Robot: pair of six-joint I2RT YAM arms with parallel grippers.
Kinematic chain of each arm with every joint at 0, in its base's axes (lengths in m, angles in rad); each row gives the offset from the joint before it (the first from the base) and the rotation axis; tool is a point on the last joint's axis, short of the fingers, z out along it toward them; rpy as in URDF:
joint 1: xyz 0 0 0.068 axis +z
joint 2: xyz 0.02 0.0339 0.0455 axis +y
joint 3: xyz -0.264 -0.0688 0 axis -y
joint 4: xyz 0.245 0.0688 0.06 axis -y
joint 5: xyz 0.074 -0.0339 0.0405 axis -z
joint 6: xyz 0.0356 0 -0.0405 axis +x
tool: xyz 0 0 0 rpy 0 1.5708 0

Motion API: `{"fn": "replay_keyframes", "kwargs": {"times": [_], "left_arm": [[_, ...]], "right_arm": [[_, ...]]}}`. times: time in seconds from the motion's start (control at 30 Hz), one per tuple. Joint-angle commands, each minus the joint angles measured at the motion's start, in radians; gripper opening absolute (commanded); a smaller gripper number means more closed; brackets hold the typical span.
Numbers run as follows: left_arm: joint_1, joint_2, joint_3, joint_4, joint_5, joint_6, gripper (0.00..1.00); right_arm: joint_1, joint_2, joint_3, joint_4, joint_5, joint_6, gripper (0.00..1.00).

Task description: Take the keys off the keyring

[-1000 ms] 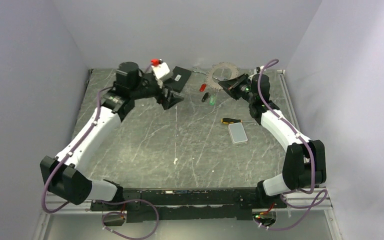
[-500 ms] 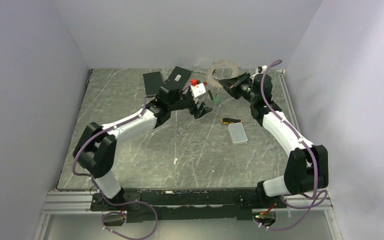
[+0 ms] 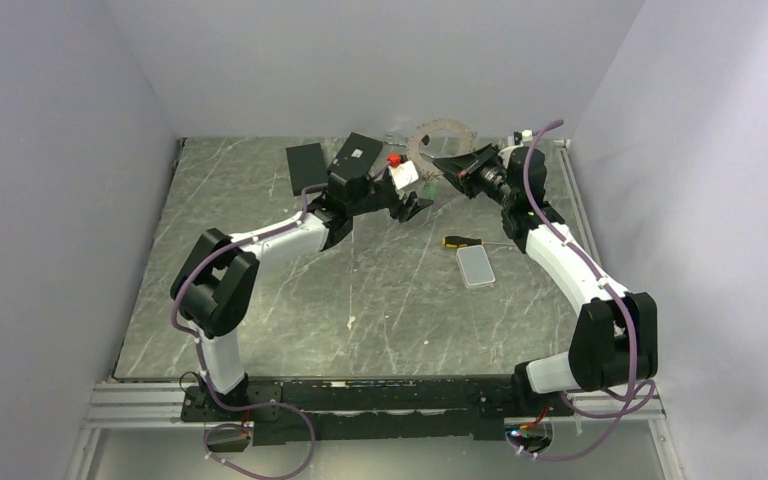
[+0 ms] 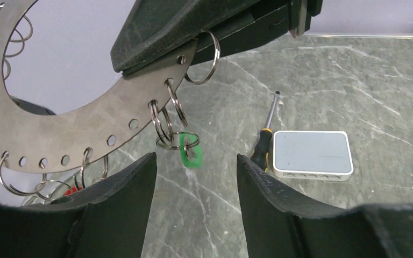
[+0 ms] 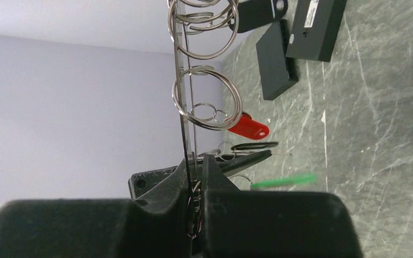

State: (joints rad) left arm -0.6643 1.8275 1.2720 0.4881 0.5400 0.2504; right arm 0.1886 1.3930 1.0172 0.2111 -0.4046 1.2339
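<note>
Grey marbled desk [image 3: 380, 300] carries a white box [image 3: 476, 266] and a screwdriver [image 3: 457, 241] on the side nearer the arm bases. Beyond them the left hand [image 4: 196, 160] hangs spread, its fingers [image 4: 121, 209] on either side of the green key [image 4: 189, 153] without touching it. That key dangles on linked split rings [image 4: 154, 121] from the keyring [image 4: 86, 129]. The keyring is held roughly flat above the far end of the desk, its rim pinched tight by the right hand [image 5: 196, 161]. A red key [image 5: 249, 128] and a black key [image 5: 254, 145] hang from the same ring. Black boxes [image 5: 277, 62] lie farther off to the left.

The step in hand looks to be gripping the green key. Ease forward until the plastic head sits squarely between the pads, and close on the head rather than on the thin wire loops. Then work it gently along the split ring's coil while the right hand steadies the plate. A sideways yank could twist the ring out of its grip.
</note>
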Motion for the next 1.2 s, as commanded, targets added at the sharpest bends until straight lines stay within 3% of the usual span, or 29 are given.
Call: {"fn": "replay_keyframes", "kwargs": {"times": [0.0, 0.13, 0.5, 0.6, 0.63, 0.77, 0.9, 1.1, 1.17], "left_arm": [[0.003, 0.023, 0.063, 0.082, 0.004, 0.015, 0.58], [0.002, 0.044, 0.096, 0.066, 0.030, 0.012, 0.45], [0.002, 0.018, 0.052, 0.048, 0.031, 0.018, 0.29], [0.002, 0.004, 0.041, 0.036, 0.018, 0.023, 0.03], [0.003, -0.002, 0.035, 0.033, 0.014, 0.023, 0.00], [0.003, -0.029, 0.020, 0.001, 0.029, 0.023, 0.00], [0.001, -0.079, 0.034, -0.156, 0.060, 0.028, 0.00], [0.007, -0.139, 0.151, -0.651, -0.044, -0.044, 0.00], [0.014, -0.166, 0.152, -0.730, -0.024, -0.037, 0.00]], "right_arm": [[0.000, -0.048, 0.035, 0.096, -0.039, 0.030, 0.00], [0.000, -0.046, 0.031, 0.101, -0.037, 0.031, 0.00], [0.000, -0.046, 0.027, 0.107, -0.039, 0.033, 0.00], [-0.001, -0.046, 0.024, 0.107, -0.036, 0.033, 0.00], [-0.001, -0.045, 0.026, 0.107, -0.035, 0.032, 0.00], [-0.004, -0.046, 0.025, 0.103, -0.027, 0.018, 0.00], [-0.010, -0.047, -0.004, 0.111, -0.001, -0.030, 0.00], [-0.011, -0.055, -0.095, 0.214, -0.051, -0.174, 0.00], [-0.008, -0.056, -0.120, 0.225, -0.066, -0.220, 0.00]]}}
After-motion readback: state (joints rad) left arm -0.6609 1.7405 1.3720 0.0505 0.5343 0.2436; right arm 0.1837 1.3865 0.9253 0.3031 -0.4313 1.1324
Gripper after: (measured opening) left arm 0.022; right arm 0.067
